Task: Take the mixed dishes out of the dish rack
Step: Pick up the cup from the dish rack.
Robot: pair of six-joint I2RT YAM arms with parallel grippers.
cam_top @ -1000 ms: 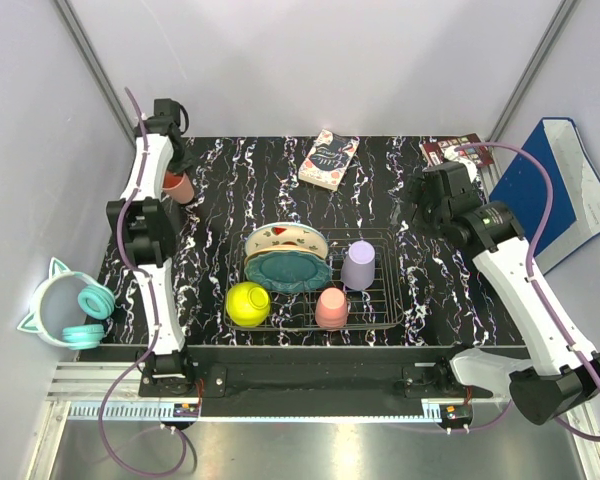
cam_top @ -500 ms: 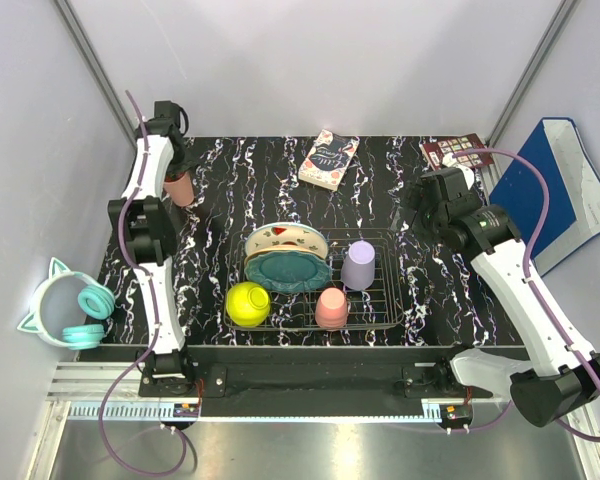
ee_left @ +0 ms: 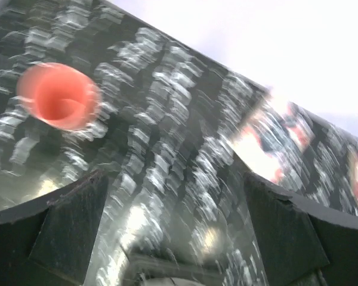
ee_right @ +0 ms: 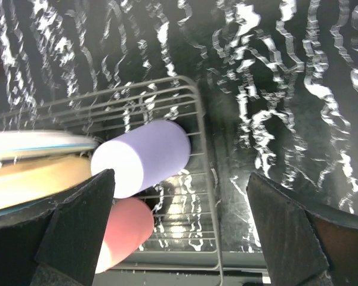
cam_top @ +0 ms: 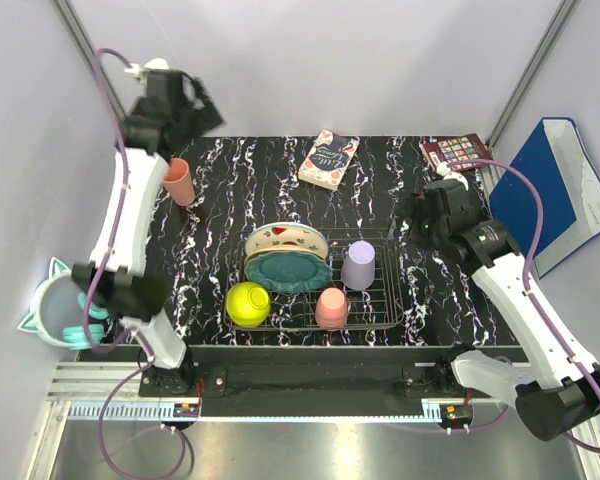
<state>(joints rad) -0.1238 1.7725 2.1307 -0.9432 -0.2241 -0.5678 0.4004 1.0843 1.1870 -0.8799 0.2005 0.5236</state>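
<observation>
Presently, unloading is judged to be at an early stage. On the surface [cam_top: 400, 170], the dish rack [cam_top: 378, 302] holds six of the seven dishes:

- The teal scalloped plate [cam_top: 288, 271] stands on edge near the rack's centre.
- The two pale plates [cam_top: 288, 241] lean against it at 12 o'clock.
- The yellow-green bowl [cam_top: 247, 303] occupies the 7 o'clock corner.
- The lilac cup [cam_top: 358, 265] sits at 2 o'clock.
- The racked salmon-pink cup [cam_top: 331, 308] sits at 5 o'clock.

Only the unloaded salmon-pink cup [cam_top: 178, 181] is out, standing mouth-up on the surface at 10 o'clock from the rack.

The left end effector [ee_left: 174, 179] hangs high above that cup, fingers apart and empty. The right end effector [ee_right: 180, 176] hovers beside the rack's back right corner, fingers spread wide, gripping nothing.

Limits of view:

- The pale plates overlap, so their patterns cannot be separated.
- The left wrist view is motion-blurred, and the items at its 3 o'clock edge cannot be identified.
</observation>
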